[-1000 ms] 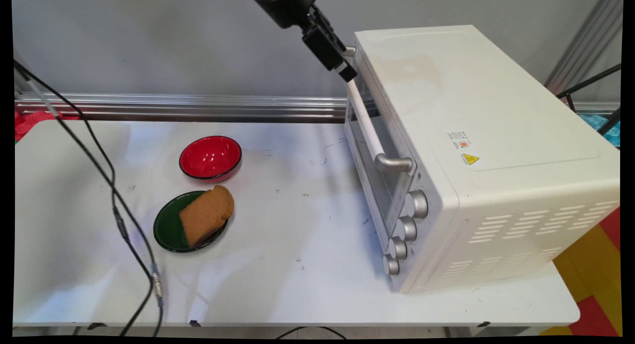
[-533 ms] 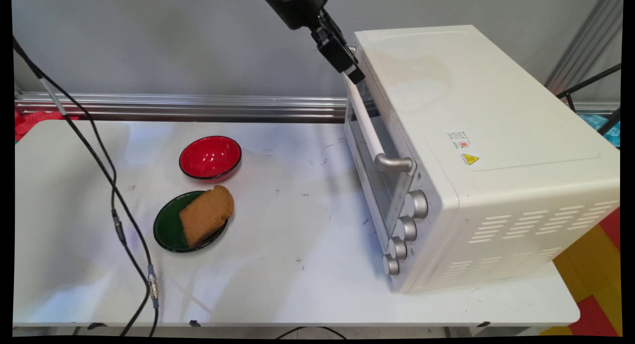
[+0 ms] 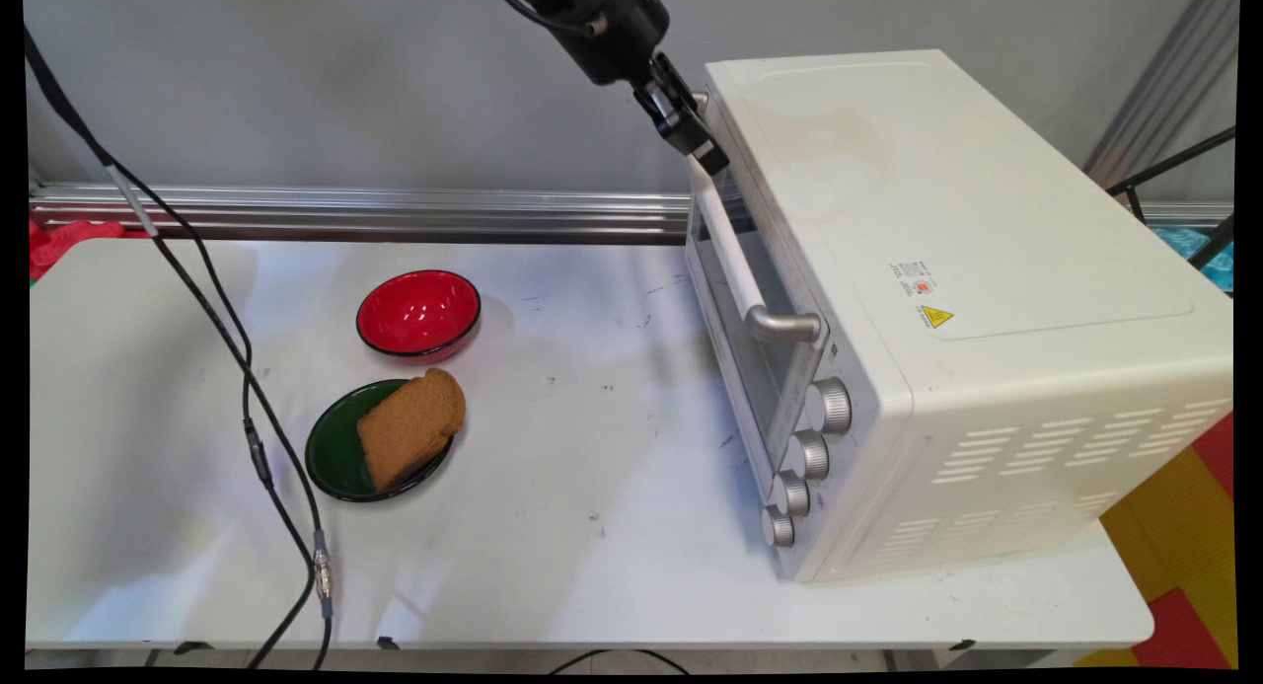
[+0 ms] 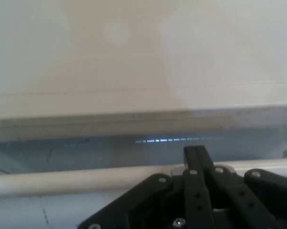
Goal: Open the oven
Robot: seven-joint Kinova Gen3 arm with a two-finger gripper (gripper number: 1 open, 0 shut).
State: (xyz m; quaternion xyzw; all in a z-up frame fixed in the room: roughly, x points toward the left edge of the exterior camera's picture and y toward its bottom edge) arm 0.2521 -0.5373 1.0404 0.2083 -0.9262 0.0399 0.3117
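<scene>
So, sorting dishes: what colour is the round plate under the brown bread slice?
Dark green plate, clearest in the main view.

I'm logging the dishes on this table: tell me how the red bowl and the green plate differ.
The red bowl holds nothing; the green plate carries a slice of brown bread that overhangs its rim. The red bowl looks deeper, the green plate shallower. The red bowl stands nearer the wall, the green plate nearer the table's front edge. Both are round, dark-rimmed, and well apart from the claw at the oven.
</scene>
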